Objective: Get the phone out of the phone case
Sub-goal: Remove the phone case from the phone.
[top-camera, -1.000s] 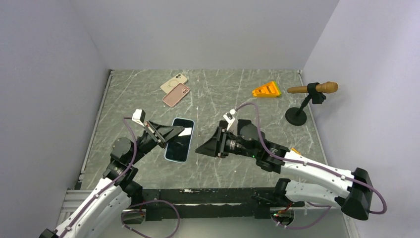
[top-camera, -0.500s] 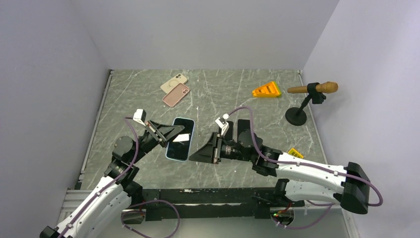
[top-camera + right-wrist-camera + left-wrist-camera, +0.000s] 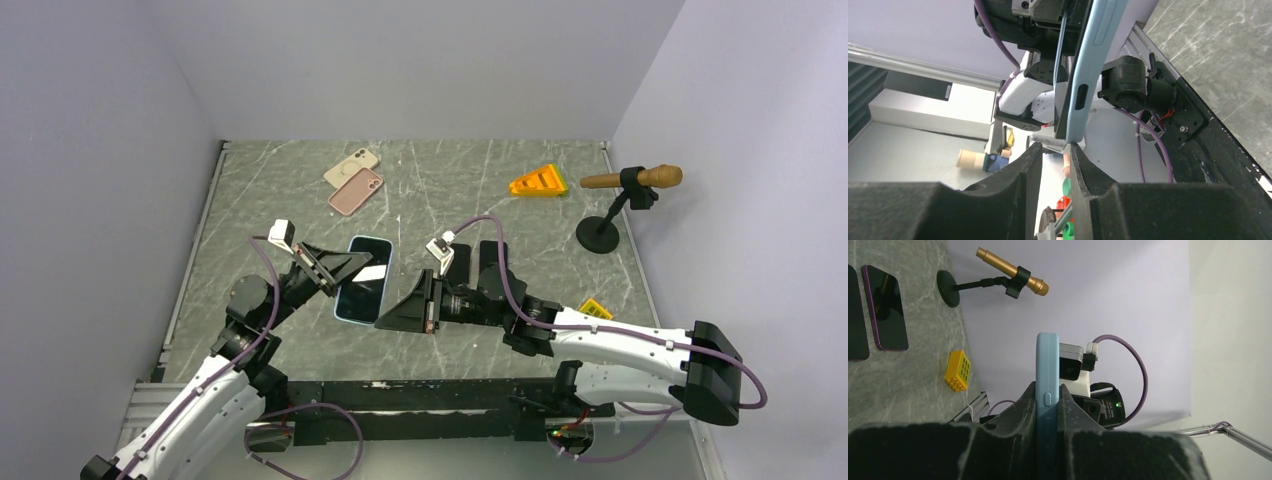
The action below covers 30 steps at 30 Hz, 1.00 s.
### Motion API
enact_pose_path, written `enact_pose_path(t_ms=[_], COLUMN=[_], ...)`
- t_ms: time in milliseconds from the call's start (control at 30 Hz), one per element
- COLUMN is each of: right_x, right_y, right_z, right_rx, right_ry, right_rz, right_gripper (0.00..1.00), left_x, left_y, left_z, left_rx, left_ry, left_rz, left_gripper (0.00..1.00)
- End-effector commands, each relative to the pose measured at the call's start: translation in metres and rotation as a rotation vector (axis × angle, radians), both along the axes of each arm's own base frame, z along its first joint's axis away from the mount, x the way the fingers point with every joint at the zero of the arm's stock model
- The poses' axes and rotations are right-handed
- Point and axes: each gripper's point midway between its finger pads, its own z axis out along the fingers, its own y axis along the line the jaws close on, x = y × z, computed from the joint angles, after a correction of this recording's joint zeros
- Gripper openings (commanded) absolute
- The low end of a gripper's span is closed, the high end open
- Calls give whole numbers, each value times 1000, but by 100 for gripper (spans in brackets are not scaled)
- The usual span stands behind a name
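I read the phone case [image 3: 363, 281] as light blue, framing the black screen of the phone [image 3: 362, 290]. The worktop [image 3: 450, 190] beneath it is dark grey-green marble with white veins. Beyond the phone case lie a pink case [image 3: 356, 191] and a cream case [image 3: 351, 166]. Right of the phone case I see an orange-and-yellow wedge [image 3: 537, 181], a golden-brown microphone [image 3: 632, 180] on a black stand [image 3: 598, 237], and a yellow block [image 3: 596, 307]. The left gripper [image 3: 372, 262] and right gripper [image 3: 382, 322] are black.

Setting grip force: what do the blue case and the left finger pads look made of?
Phone case: likely soft silicone or TPU; matte pale blue, with moulded button bumps on the edge. Left gripper pads: probably dark foam or rubber; coarse, grainy, non-reflective surface.
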Motion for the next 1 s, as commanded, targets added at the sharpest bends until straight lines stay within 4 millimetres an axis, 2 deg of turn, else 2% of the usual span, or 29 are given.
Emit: enact_pose_path(t_ms=[0, 167, 333, 633, 967], right_x=[-5, -6, -3, 13, 31], right_y=[-1, 0, 6, 19, 12], right_z=[45, 45, 46, 30, 1], right_rx=[127, 130, 128, 83, 29], right_ry=[-50, -52, -59, -33, 16], right_rz=[10, 6, 3, -31, -107], right_gripper=[30, 29, 29, 31, 36], left_x=[-7, -7, -10, -19, -27], left_y=[2, 2, 2, 5, 9], left_z=[28, 27, 35, 45, 57], left_rx=[-68, -68, -75, -99, -137], left_ry=[-95, -90, -106, -122, -139], left_rz=[-11, -10, -23, -39, -50], left_gripper=[0, 0, 0, 0, 0])
